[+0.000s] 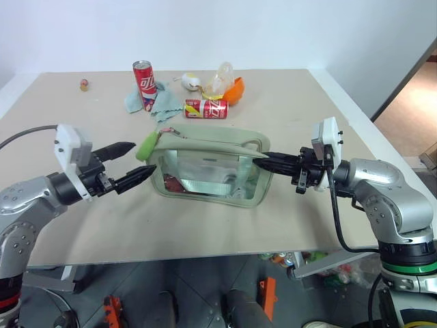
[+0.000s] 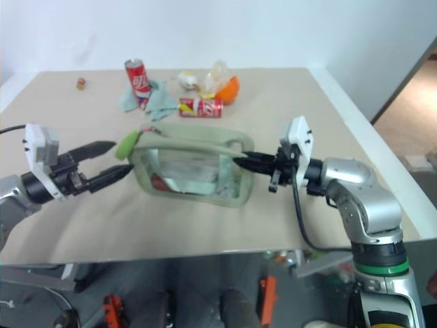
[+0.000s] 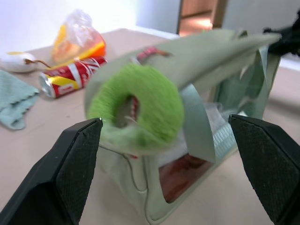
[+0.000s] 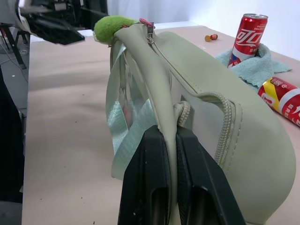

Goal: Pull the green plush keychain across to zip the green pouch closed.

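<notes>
Standing upright near the middle of the table, the green pouch has its clear window side facing the robot and its zipped top edge running between the two arms. The green plush keychain hangs at the pouch's top corner on the robot's left, with a pinkish loop where it meets the zip.

The left gripper has its two black fingers spread wide and holds nothing. In the head views the keychain lies just past the fingertips, about level with the upper one, with a small gap that I cannot tell is fully clear. In the left wrist view the fuzzy plush sits in the space between the two fingers and touches neither.

The right gripper is at the opposite end of the pouch. Its fingers are pressed together on the fabric seam at the pouch's top corner, next to the end of the zip, as the right wrist view shows.

Behind the pouch, well apart from it, stand an upright red can on a pale teal cloth, a red can lying on its side, and a clear bag with an orange object.
</notes>
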`<action>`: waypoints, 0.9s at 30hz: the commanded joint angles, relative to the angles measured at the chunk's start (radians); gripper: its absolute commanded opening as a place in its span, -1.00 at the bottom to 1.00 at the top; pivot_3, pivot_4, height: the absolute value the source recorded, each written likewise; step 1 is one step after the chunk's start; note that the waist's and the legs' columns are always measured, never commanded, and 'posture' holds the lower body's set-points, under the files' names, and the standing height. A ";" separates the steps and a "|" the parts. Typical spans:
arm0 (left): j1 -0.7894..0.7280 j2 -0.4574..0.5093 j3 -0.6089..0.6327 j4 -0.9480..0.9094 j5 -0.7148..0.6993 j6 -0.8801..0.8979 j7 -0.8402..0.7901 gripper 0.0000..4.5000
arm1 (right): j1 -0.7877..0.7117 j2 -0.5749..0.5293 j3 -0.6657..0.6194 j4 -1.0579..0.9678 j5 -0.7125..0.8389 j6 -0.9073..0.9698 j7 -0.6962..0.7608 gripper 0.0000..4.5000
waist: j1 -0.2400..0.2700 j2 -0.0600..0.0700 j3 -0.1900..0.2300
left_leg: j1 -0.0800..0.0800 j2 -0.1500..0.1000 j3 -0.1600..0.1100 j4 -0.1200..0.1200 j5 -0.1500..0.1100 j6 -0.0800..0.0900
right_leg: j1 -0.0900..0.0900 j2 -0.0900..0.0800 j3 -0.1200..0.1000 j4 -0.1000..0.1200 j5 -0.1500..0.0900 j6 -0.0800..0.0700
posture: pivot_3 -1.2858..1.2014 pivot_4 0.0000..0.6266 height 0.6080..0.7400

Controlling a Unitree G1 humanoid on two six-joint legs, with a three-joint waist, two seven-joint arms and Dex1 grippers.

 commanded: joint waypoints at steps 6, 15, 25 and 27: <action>-0.075 -0.031 -0.027 0.059 0.073 -0.074 -0.059 -0.42 | 0.012 -0.013 -0.016 -0.055 0.012 -0.016 -0.010 -1.00 | -0.001 0.000 0.000 | 0.000 0.000 0.000 0.000 0.000 0.000 | 0.000 0.000 -0.001 0.000 0.000 0.000 | 0.03 -0.52 1.00; -0.277 -0.027 -0.034 0.069 0.039 -0.044 -0.068 -0.97 | 0.023 -0.030 -0.004 -0.043 -0.009 -0.049 0.011 -1.00 | 0.002 0.000 0.000 | -0.001 0.000 -0.001 0.002 0.000 0.000 | 0.000 0.000 -0.002 0.000 0.001 0.001 | 0.03 -0.52 1.00; -0.557 -0.184 -0.369 0.249 0.249 -0.168 -0.265 -0.97 | 0.024 -0.035 0.016 -0.015 -0.036 -0.089 0.032 -1.00 | 0.001 0.000 0.000 | 0.000 -0.001 -0.002 0.003 0.000 0.000 | 0.002 0.000 -0.001 0.000 0.001 0.002 | 0.03 -0.52 1.00; -0.590 -0.200 -0.412 0.288 0.282 -0.175 -0.308 -0.97 | 0.028 -0.033 0.018 -0.016 -0.039 -0.095 0.032 -1.00 | 0.000 0.000 0.000 | 0.000 -0.001 -0.001 0.003 0.000 0.000 | 0.002 0.000 -0.001 0.000 0.001 0.002 | 0.03 -0.52 1.00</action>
